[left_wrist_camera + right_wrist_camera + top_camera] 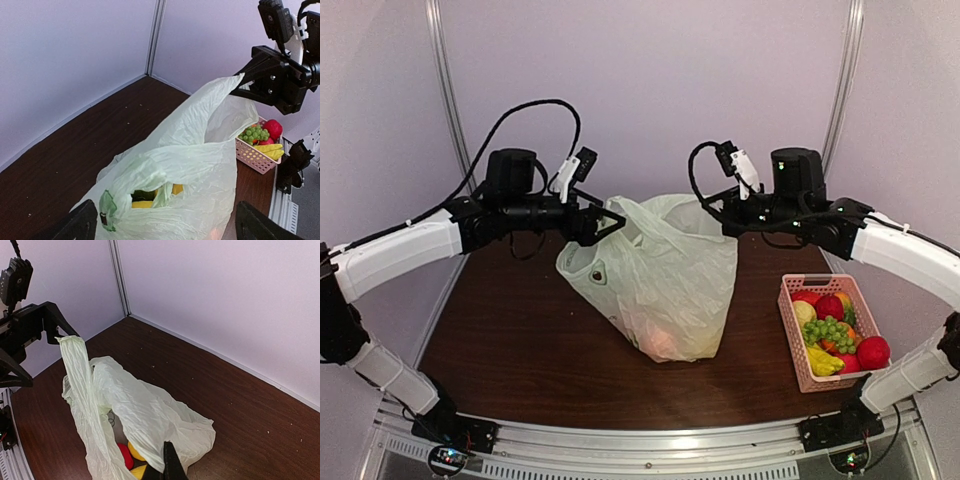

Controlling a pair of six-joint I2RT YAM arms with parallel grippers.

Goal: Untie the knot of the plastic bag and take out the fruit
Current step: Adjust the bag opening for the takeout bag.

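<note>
Fruit (pixel 142 204) lies in the plastic bag (pixel 670 280), grapes (pixel 828 332) in the basket (pixel 793 340).

surface: dark wood table (pixel 510 340) | on it: plastic bag (pixel 670 280) (centre), pink basket (pixel 798 350) (right edge)

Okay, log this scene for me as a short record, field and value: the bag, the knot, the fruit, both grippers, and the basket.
plastic bag: mid-table, mouth open, handles raised
knot: none visible; the two handles stand apart
fruit: inside the bag, yellow and red pieces show at the mouth
left gripper: open, at the top of one handle; contact unclear
right gripper: shut on the other handle
pink basket: by the right arm, holds grapes and other pieces
</note>
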